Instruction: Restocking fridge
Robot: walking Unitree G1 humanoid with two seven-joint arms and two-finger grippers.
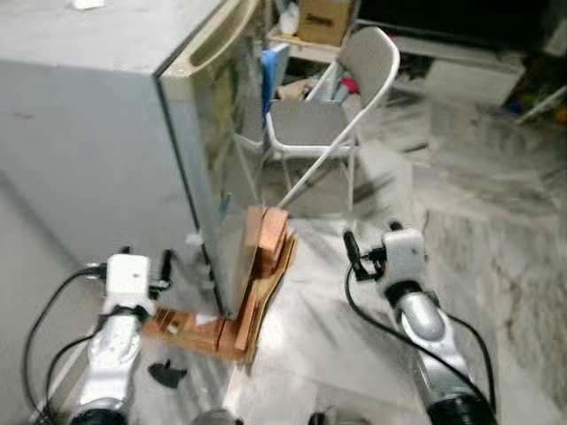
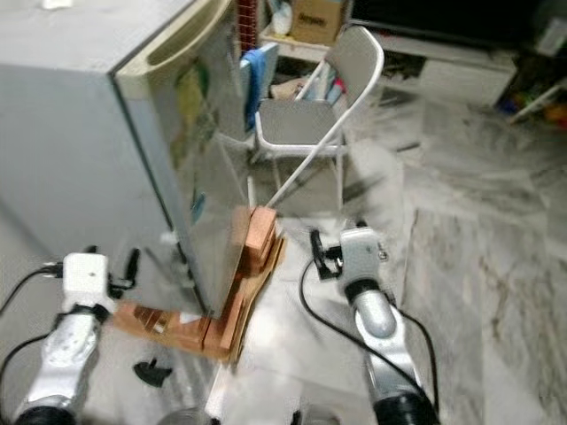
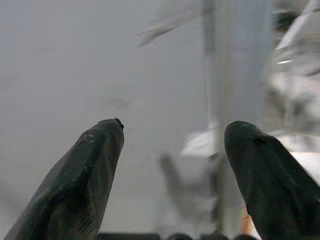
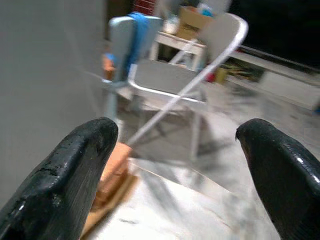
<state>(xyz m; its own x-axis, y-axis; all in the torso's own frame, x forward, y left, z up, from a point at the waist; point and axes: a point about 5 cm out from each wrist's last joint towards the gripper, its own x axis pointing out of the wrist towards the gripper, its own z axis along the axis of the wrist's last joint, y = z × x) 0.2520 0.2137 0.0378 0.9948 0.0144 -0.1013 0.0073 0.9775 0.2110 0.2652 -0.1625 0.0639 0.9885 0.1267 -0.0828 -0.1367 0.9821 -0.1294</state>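
The fridge (image 1: 106,133) is standing shut, its grey side and top facing the robot and its door (image 2: 199,150) turned toward the room. The left gripper (image 3: 172,175) is hovering just off the grey side wall, close to the front corner, fingers (image 3: 85,175) spread wide with nothing between them. The right gripper (image 4: 175,180) is hanging out past the door's face, over the marble floor (image 1: 496,230), likewise spread and holding nothing, pointing toward a grey folding chair (image 1: 341,106) that stands well beyond it.

Wooden blocks (image 1: 266,248) and flat boards are propping up the fridge's near corner, lying between the two grippers and below them. A blue item (image 2: 257,71) is resting against the chair's far side, and a cardboard box (image 1: 323,18) is sitting on a low shelf farther off.

The step in hand looks like approaching and opening the door; no items to stock are visible near either gripper. To do it well, the robot should probably be squaring up to the door's face rather than its corner, then reaching for the recessed handle (image 1: 217,44) along the door's top edge, which is lying well above and ahead of both grippers. Pulling gently matters, since the fridge is sitting on loose blocks and could be rocking. The views are blurred, so finer detail is unclear.
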